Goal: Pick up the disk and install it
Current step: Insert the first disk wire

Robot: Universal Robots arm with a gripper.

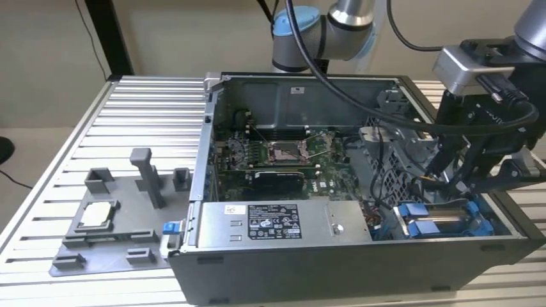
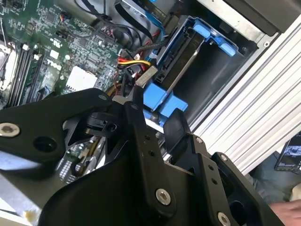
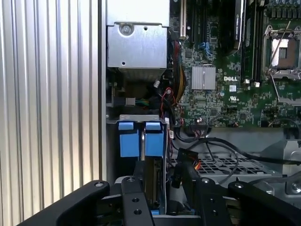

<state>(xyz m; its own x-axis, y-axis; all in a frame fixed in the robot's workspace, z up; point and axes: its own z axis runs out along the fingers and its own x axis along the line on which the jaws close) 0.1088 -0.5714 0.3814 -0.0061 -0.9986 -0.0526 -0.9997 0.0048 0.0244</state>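
The disk [image 3: 154, 181] stands on edge in the drive bay at the case's front corner, at the exterior view's right. Its blue carrier tabs [image 3: 141, 139] stick out of the bay, and they also show as blue rails [image 1: 424, 220] in the exterior view. In the second wrist view the disk's metal side [image 2: 183, 63] sits inside the blue carrier [image 2: 155, 94]. My gripper [image 1: 452, 182] hangs just above this bay. Its black fingers [image 3: 135, 197] straddle the disk, one close beside it and the other a small gap away, so my gripper [image 3: 162, 188] [image 2: 157, 122] looks open.
The open computer case [image 1: 341, 268] lies on a slatted metal table [image 1: 137, 115]. Inside are the motherboard [image 1: 282, 157], a long grey labelled box [image 1: 273, 220] and loose cables [image 2: 134, 61] beside the bay. A grey fixture [image 1: 111, 230] with a small silver chip [image 1: 96, 214] sits at the exterior view's left.
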